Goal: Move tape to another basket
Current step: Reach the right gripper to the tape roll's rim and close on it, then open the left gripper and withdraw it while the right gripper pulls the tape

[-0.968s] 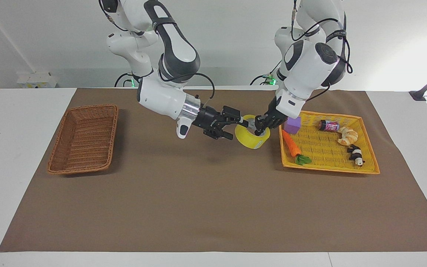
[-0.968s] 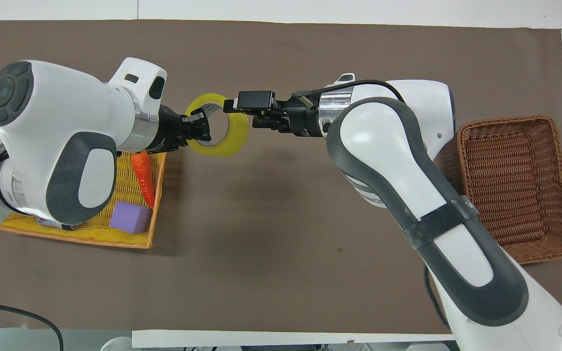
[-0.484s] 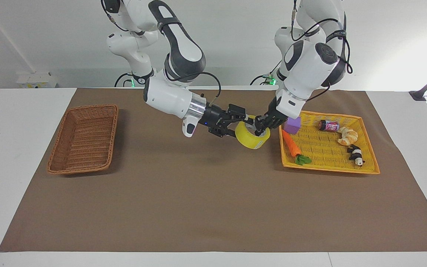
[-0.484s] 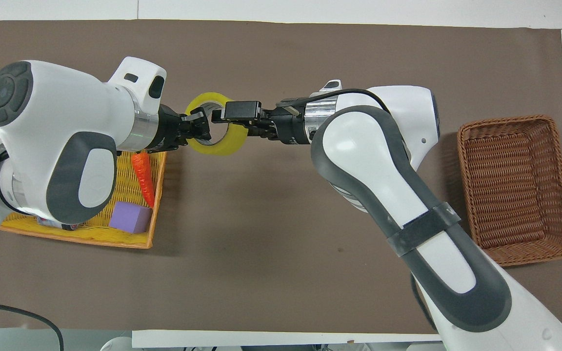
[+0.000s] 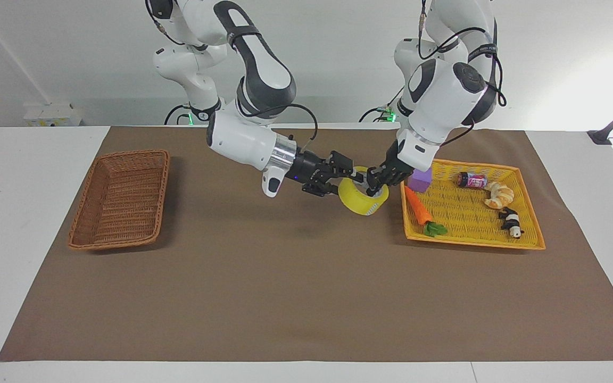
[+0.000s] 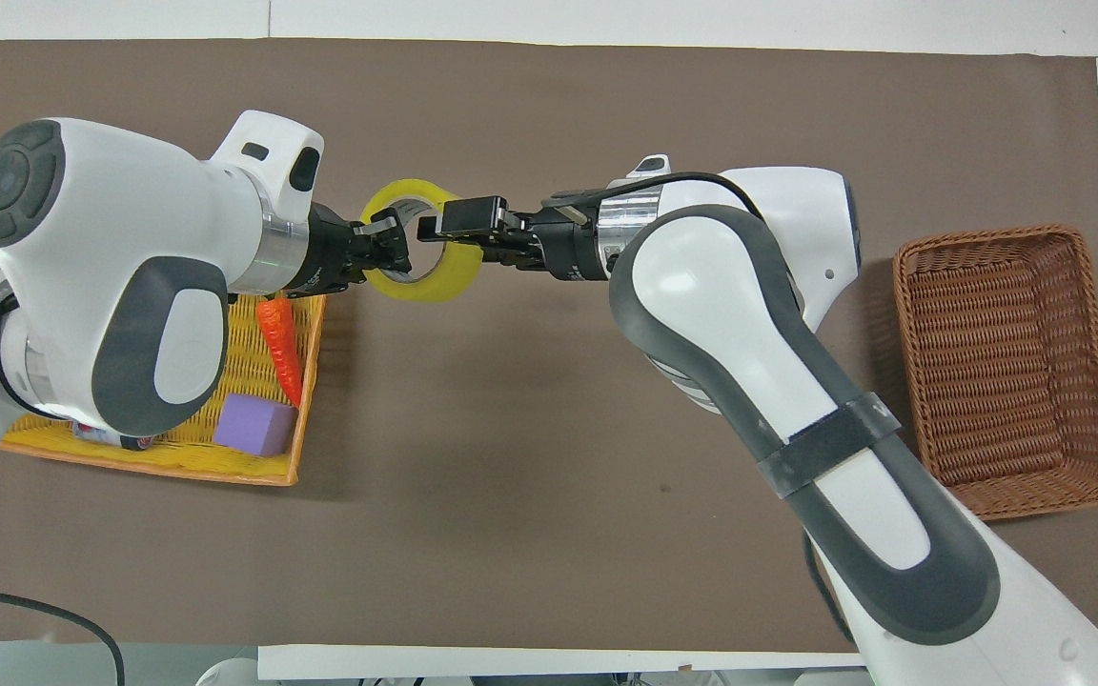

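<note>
Clamped on the tape (image 5: pixel 363 196), your left gripper (image 5: pixel 373 186) holds it; your right gripper (image 5: pixel 353 175) is closing on its wall; release early and it drops.

A yellow tray (image 5: pixel 524 213) lies on the brown mat (image 5: pixel 285 298) covering the worktop. In the facing view, the carrot (image 5: pixel 419 209) sits at its 9 o'clock edge, the purple block (image 5: pixel 420 180) at 10, the small jar (image 5: pixel 472 180) at 12, the croissant (image 5: pixel 498 195) beside it, and the panda toy (image 5: pixel 511 222) toward 4.
</note>
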Controlling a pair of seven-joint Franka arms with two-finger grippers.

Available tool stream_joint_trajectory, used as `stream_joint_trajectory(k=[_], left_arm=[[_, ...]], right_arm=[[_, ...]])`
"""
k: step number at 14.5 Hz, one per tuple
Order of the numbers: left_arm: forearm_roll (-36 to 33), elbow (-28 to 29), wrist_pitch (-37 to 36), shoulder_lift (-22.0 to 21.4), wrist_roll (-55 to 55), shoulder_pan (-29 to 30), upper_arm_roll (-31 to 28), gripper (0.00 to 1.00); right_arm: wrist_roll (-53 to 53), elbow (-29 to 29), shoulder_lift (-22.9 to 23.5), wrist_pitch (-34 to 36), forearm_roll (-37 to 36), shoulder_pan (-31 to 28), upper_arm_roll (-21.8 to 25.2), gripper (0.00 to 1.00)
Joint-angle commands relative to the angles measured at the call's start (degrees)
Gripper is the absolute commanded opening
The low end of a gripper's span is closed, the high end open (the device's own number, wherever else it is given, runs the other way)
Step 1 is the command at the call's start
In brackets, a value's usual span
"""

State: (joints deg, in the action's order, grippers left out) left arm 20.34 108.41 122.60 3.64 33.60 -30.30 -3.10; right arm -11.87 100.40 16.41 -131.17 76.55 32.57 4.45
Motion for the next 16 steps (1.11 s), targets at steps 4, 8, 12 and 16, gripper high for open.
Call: stream_joint_trajectory(k=[4,8,12,16], left_arm=[[0.9,0.3,0.7,-0.3,0.4,0.2,0.0,0.04],[0.9,0.3,0.5,-0.3,0.3,0.2,0.0,0.04],[0.8,0.0,0.5,-0.2,0.6,0.0,-0.1,0.99],[0.8,-3.8,-3.3,-2.5,0.9,0.5,-0.8,1.0]], right_arm=[[-2.6,-0.3,0.6,-0.7,1.1,0.0,-0.2,0.33],[-3.3,-0.3,0.6,-0.7,0.9,-0.2,-0.2,0.0],[-3.5,-0.3,0.6,-0.3,0.9,-0.7,-0.1,0.0],[-3.4,-0.2,0.4,-0.6,0.7,-0.7,-0.1,0.0]])
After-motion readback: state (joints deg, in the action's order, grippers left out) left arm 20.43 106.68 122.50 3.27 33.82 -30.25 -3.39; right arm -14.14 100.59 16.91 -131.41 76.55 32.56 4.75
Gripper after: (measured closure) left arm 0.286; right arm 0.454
